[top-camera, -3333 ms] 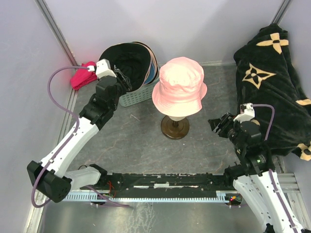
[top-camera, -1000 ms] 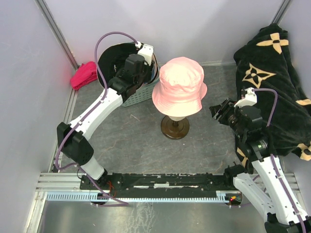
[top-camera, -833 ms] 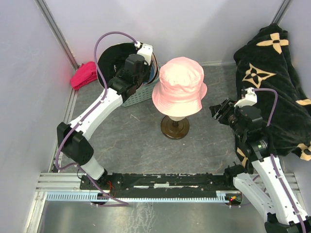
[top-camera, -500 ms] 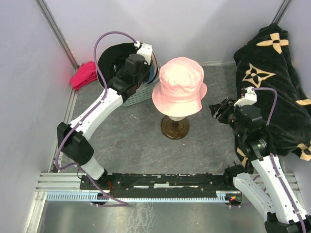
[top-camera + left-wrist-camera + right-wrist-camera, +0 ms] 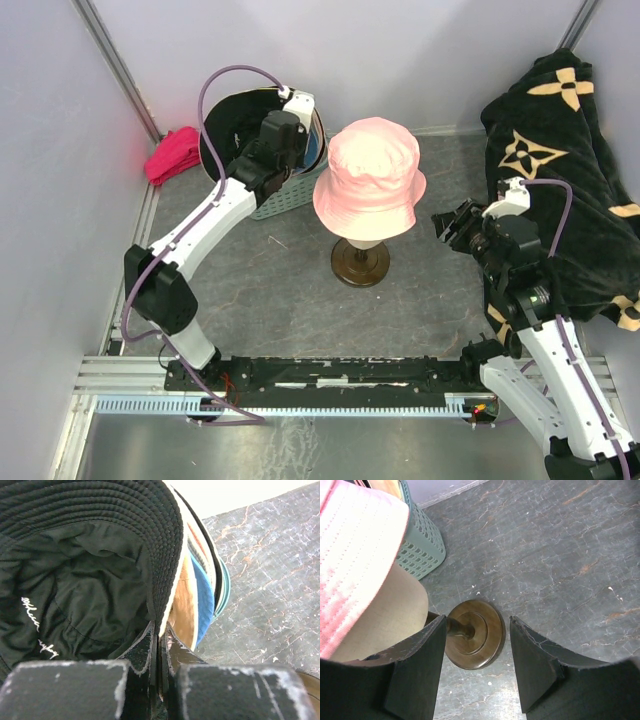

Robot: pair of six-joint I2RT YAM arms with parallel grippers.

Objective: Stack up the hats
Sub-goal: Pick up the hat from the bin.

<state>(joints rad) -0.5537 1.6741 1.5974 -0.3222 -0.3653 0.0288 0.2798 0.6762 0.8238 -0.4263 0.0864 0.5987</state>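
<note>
Fabric this soft sags when lifted, so the black bucket hat [image 5: 75,595] will probably droop from wherever it is pinched. It looks light, limp in the crown and a little firmer in the stitched brim, which makes the brim the sensible hold. The left pincer [image 5: 160,645] has its fingers pressed together on that brim's edge, at the side nearest the tan hat [image 5: 181,610] and blue hat [image 5: 204,605].

All three hats sit nested, openings up, in the pale green basket [image 5: 275,200] at the back left of the table [image 5: 270,580]. Because they are packed closely, the tan hat's brim may drag up with the black one, and the thin edge grip could slip if the pull is sharp.

The pink bucket hat [image 5: 370,175] sits crown up on a stand [image 5: 472,632] in the middle of the table, right next to the basket rim. The right pincer [image 5: 476,625] hangs beside that stand with its fingers spread, holding nothing, and could steady a floppy brim when a hat goes on.
</note>
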